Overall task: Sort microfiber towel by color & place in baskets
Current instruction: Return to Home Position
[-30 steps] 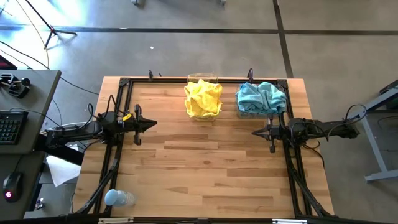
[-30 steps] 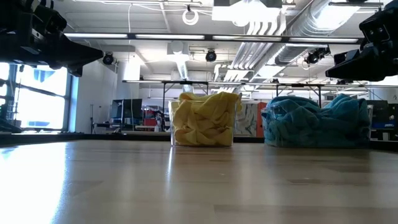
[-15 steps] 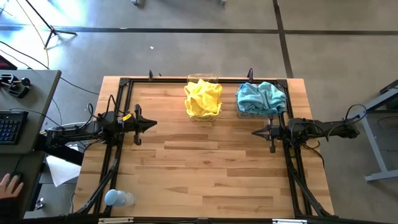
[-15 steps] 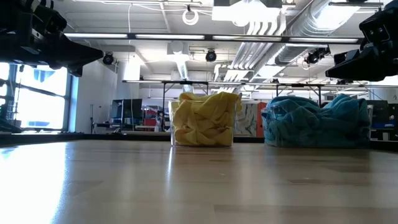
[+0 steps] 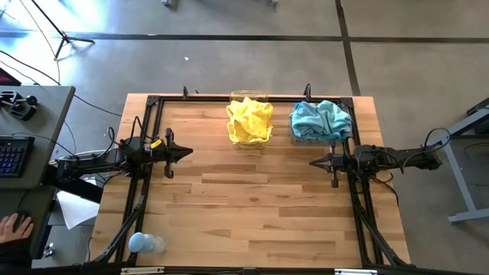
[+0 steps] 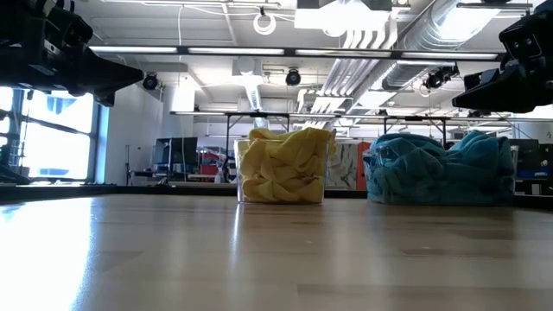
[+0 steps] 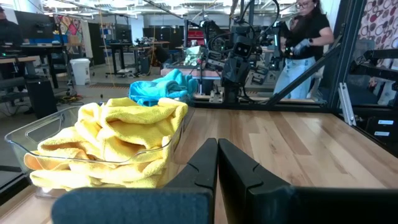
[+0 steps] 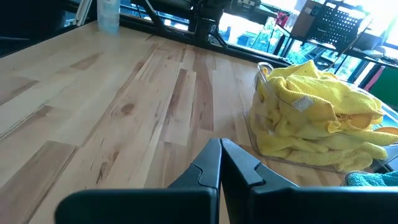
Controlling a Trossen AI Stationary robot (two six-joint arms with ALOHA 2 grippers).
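Observation:
The yellow towels (image 5: 250, 121) lie bunched in a clear basket (image 7: 25, 132) at the table's far edge, heaped above its rim. The teal towels (image 5: 321, 118) fill and hide the second basket to its right, spilling over its sides. My left gripper (image 5: 188, 153) hovers shut above the table's left side, pointing right, left and near of the yellow pile. My right gripper (image 5: 312, 162) hovers shut on the right side, pointing left, just near of the teal pile. In the low view both piles (image 6: 283, 165) (image 6: 441, 168) stand on the table.
A pale blue plastic bottle (image 5: 144, 244) stands at the table's near left corner. A black frame (image 5: 153, 103) runs along the table's edges. A person's hand (image 5: 14, 227) rests at a desk left of the table. Bare wood spreads between and in front of the arms.
Both arms and the towels have kept still. A person's hand has come into view at the desk left of the table.

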